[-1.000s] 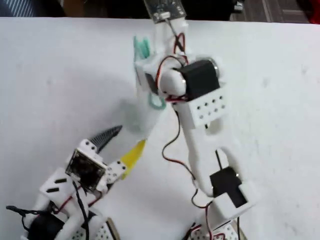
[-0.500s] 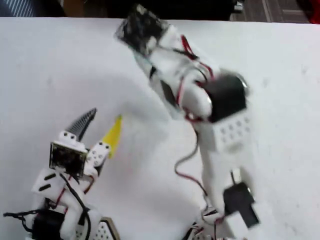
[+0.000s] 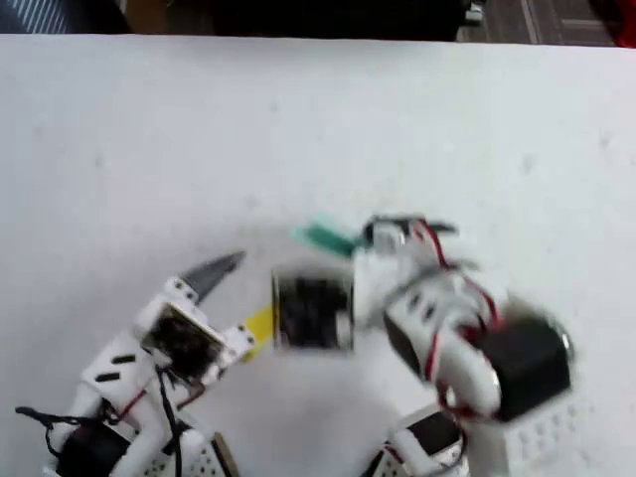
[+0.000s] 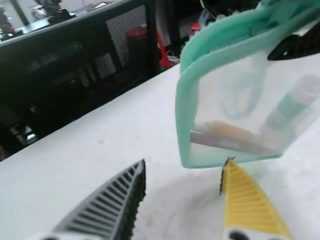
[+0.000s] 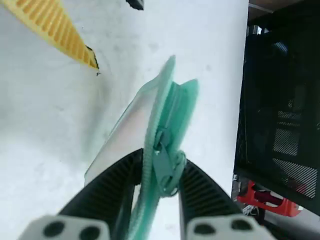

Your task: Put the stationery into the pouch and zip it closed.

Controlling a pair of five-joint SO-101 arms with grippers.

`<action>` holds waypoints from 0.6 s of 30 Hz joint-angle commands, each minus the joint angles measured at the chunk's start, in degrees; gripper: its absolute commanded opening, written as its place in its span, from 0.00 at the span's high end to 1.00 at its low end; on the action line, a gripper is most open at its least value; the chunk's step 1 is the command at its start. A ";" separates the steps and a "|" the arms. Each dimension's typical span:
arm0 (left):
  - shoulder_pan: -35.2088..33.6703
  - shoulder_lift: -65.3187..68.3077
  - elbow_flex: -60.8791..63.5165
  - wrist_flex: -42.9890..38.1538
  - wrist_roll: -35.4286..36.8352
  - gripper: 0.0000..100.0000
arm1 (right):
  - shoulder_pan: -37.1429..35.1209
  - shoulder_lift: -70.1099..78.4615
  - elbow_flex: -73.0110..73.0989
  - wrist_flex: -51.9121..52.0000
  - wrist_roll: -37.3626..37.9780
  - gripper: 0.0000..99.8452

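The pouch (image 4: 235,120) is clear plastic with a mint-green rim. It hangs off the table, just beyond my left gripper (image 4: 185,167), which is open with a black finger (image 4: 112,202) and a yellow finger (image 4: 247,205). Inside the pouch lie a green-and-white tube (image 4: 290,102) and a pale flat piece (image 4: 225,135). My right gripper (image 5: 161,162) is shut on the pouch (image 5: 150,115) at its zipper edge, with the zipper pull (image 5: 167,167) between the black fingers. In the high view a green strip of the pouch (image 3: 323,238) pokes out beside the right arm, close to the left gripper (image 3: 253,288).
The white table (image 3: 119,129) stretches wide behind both arms. The left arm's yellow finger (image 5: 55,25) lies near the pouch in the right wrist view. A dark mesh rack (image 4: 75,75) stands beyond the table's far edge.
The right arm has swung from the table's far side back toward the near edge, carrying the pouch. The left gripper shifted left, then returned beside the pouch.
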 commanded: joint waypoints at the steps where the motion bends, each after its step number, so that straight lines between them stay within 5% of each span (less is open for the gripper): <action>1: 3.65 -0.22 -2.64 0.62 -0.70 0.74 | -3.47 -6.11 3.60 0.92 3.34 0.98; 11: 3.21 -0.22 -0.62 -4.92 3.60 0.74 | -13.67 -5.05 4.75 1.01 3.43 0.98; 18: -2.51 -0.22 4.57 -11.96 3.69 0.74 | -14.46 1.80 4.31 0.84 5.71 0.98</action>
